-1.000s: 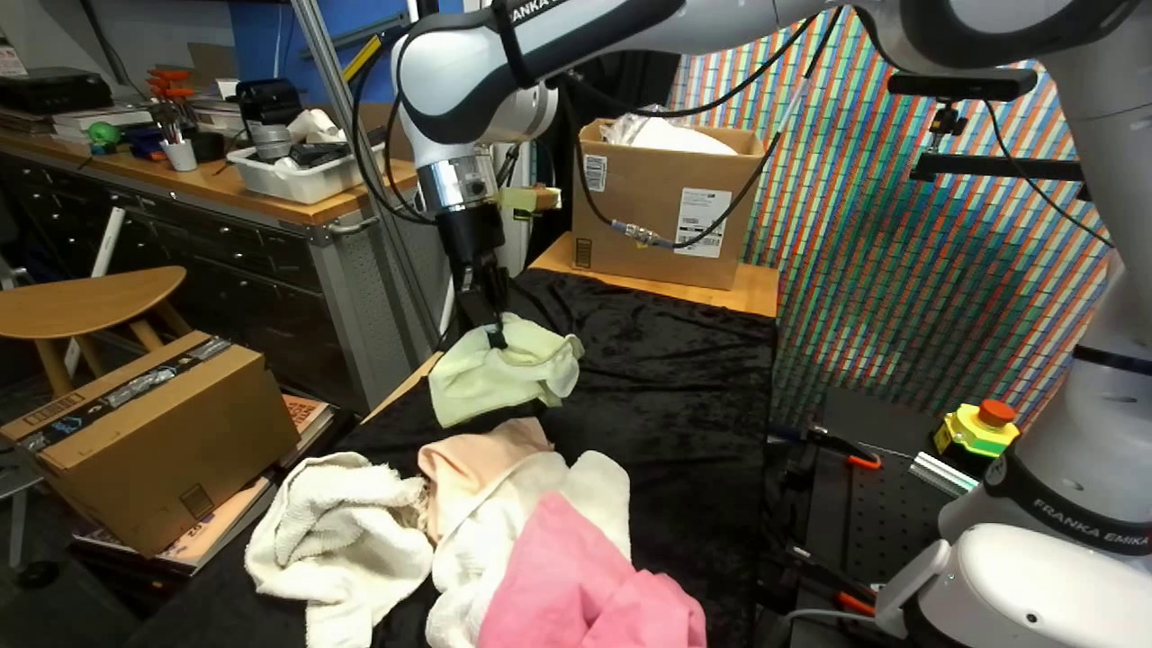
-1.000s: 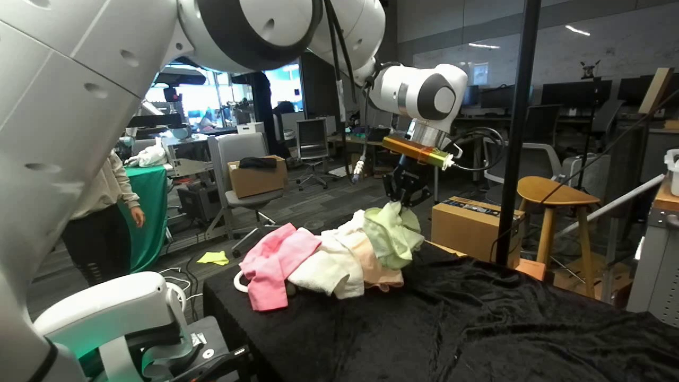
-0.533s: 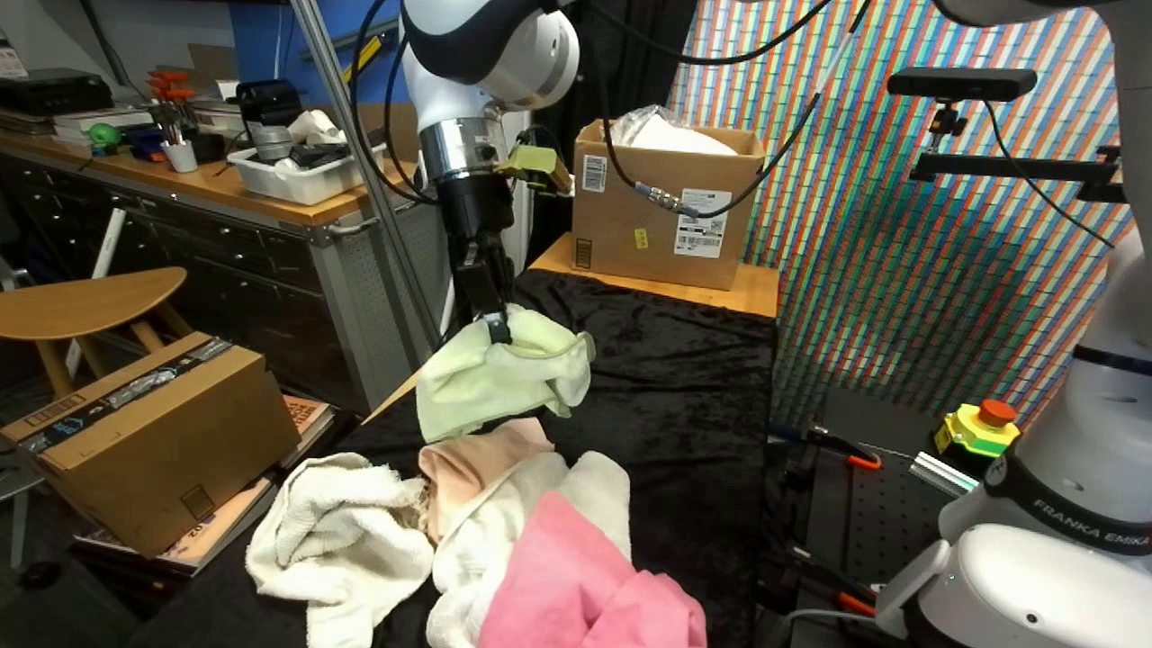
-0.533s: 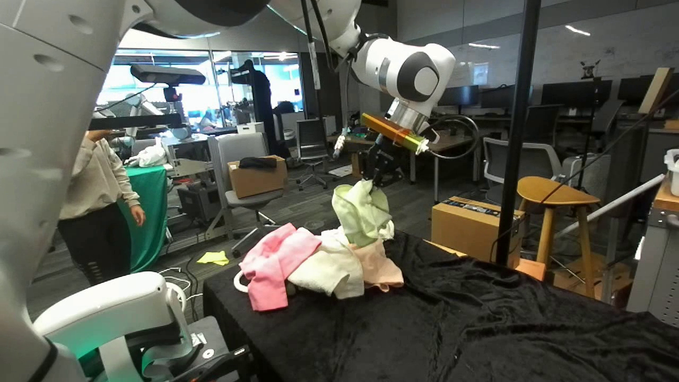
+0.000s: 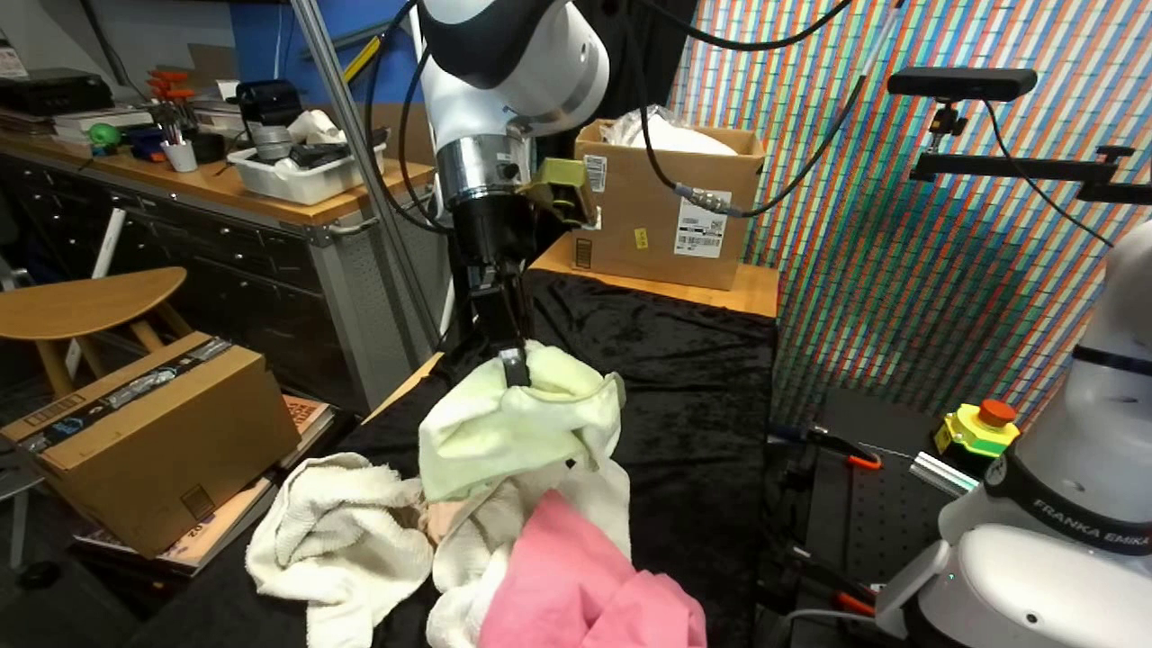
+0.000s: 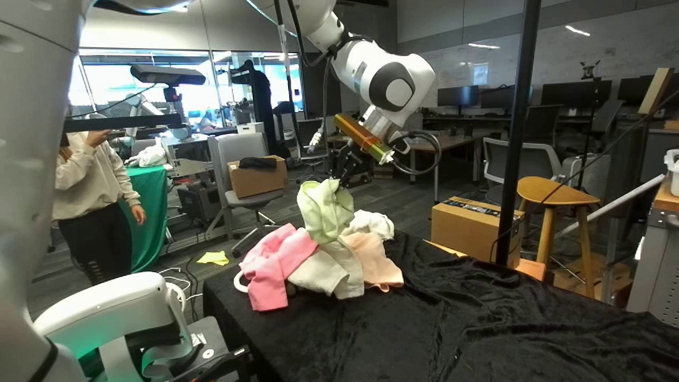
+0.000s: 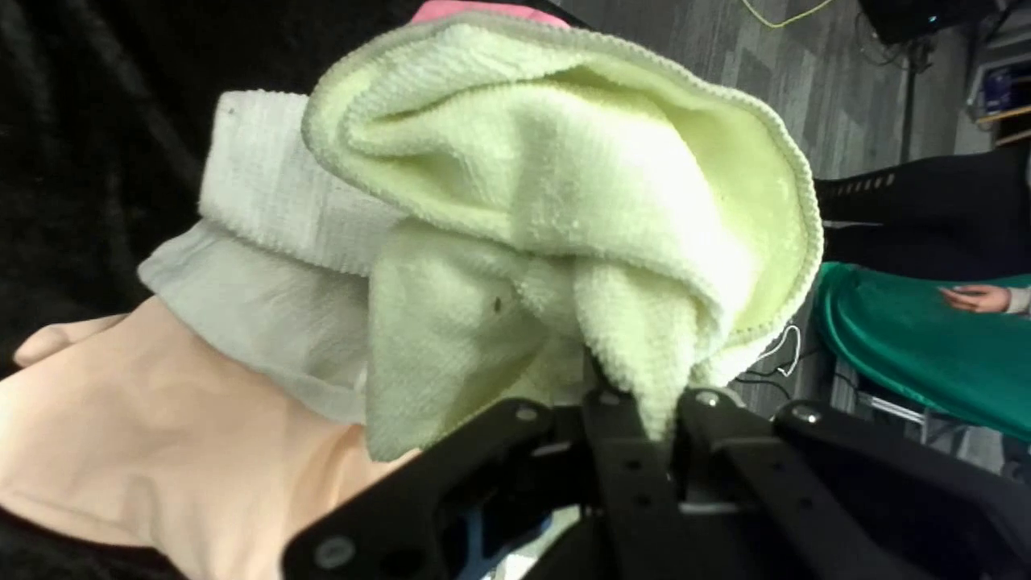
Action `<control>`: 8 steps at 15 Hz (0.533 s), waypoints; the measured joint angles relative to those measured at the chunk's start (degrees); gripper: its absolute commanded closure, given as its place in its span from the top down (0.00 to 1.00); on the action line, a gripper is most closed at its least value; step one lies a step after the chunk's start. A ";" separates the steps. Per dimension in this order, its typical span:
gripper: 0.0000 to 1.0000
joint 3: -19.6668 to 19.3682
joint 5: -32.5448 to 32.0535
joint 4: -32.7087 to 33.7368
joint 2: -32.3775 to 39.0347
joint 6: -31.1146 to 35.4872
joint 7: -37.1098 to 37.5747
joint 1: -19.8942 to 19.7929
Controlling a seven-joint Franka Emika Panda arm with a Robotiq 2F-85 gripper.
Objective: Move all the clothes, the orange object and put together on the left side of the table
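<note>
Shifted green cloth [image 5: 513,441], peach cloth [image 5: 441,519] part-hidden

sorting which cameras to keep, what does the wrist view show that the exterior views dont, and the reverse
Only the wrist view: what looks like a thin yellow cord at its top edge.
Only in both exterior views: the wooden stool and the taped cardboard box.
Shared by all: the gripper closed on the light green cloth, plus the pink cloth and the peach cloth.

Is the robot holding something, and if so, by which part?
The pale green cloth, pinched between the fingers by a bunched fold near its top.
</note>
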 measured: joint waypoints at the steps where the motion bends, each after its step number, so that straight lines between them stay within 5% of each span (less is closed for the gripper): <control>1: 0.09 0.17 1.82 -1.65 -0.52 1.79 -0.38 0.14; 8: 0.09 0.91 13.23 -10.35 -0.97 19.22 -1.48 1.67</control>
